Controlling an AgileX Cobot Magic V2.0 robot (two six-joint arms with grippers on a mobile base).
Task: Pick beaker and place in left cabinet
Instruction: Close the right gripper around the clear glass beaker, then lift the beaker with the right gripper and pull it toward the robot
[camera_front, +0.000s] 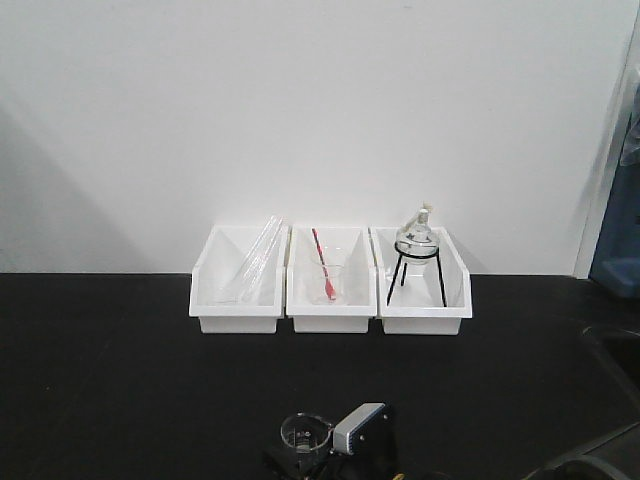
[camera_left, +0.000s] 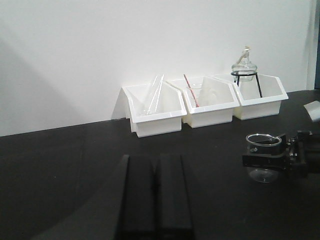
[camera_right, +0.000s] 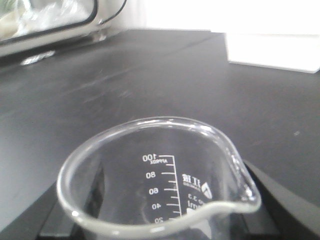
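The beaker (camera_right: 165, 190) is a small clear glass one with a pour spout and white graduation marks up to 100. My right gripper (camera_right: 160, 222) is shut on it, a black finger (camera_right: 282, 205) pressing on each side. In the front view the beaker (camera_front: 304, 431) sits low at the near edge of the black counter, in the right gripper (camera_front: 305, 452). The left wrist view shows the beaker (camera_left: 263, 150) at the right, clamped by the right gripper (camera_left: 264, 161). My left gripper (camera_left: 156, 192) is shut with nothing in it, raised well over the counter. The left cabinet is out of view.
Three white bins stand against the white wall: the left one (camera_front: 236, 305) holds glass rods, the middle one (camera_front: 331, 300) a beaker with a red stirrer, the right one (camera_front: 422, 305) a round flask on a black tripod. A blue unit (camera_front: 615, 250) is at the right edge.
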